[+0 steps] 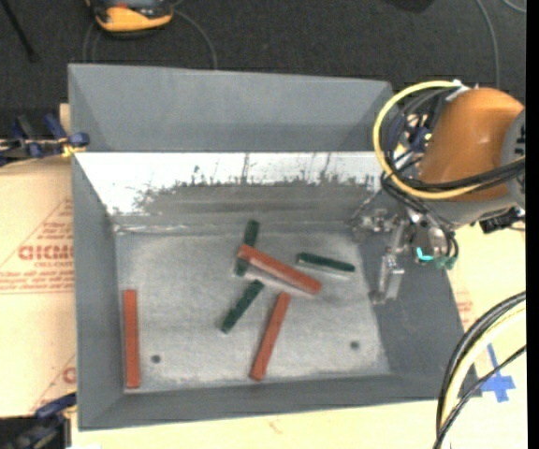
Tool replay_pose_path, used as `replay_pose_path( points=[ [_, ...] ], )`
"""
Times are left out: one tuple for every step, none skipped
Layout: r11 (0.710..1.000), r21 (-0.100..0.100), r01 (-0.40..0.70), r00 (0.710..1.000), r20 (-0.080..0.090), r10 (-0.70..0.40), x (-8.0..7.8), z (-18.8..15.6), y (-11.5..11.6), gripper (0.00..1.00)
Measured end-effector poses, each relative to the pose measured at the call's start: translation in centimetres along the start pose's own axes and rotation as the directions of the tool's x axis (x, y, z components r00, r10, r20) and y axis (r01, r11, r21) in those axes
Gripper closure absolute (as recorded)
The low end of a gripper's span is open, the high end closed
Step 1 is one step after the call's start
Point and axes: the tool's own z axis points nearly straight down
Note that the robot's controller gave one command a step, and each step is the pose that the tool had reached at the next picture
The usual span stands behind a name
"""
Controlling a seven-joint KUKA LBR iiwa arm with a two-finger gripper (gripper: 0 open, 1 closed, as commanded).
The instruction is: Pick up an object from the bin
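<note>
My gripper hangs at the bin's right side, near the right wall, its metal fingers pointing down. Nothing shows between the fingers. Closest to it, a short way to its left, lies a dark green stick on the bin floor. Left of that, a red-brown bar with a pale face lies slanted across another dark green stick. A red-brown stick lies below them, tilted, next to a dark green stick.
A long red-brown stick lies upright along the bin's left wall. The arm with its orange cover and looped cables stands over the bin's right rim. Bare floor shows at the bin's lower right and between the left stick and the middle cluster.
</note>
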Motion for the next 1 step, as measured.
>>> replay_pose_path(
  points=[
    [1.0, 0.001, 0.003, 1.0, 0.008, -0.003, -0.18, -0.48, 0.04, 0.0]
  ],
)
